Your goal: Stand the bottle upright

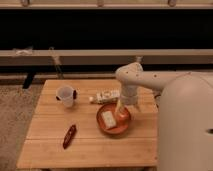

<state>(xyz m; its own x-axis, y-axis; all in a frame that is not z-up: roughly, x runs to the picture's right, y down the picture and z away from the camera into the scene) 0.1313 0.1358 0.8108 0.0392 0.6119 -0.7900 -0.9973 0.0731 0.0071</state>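
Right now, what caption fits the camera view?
Bottle lies on its side on the wooden table; end effector hangs over the orange dish beside it.

Bottle: small, slim, whitish plastic, pale label with reddish marks. Lies on side on wooden counter, not upright. Long axis roughly left-right, cap end pointing left. Rests just behind rim of orange plate, right of translucent cup. Gripper hangs over plate, near bottle's right end, fingers spread, empty.
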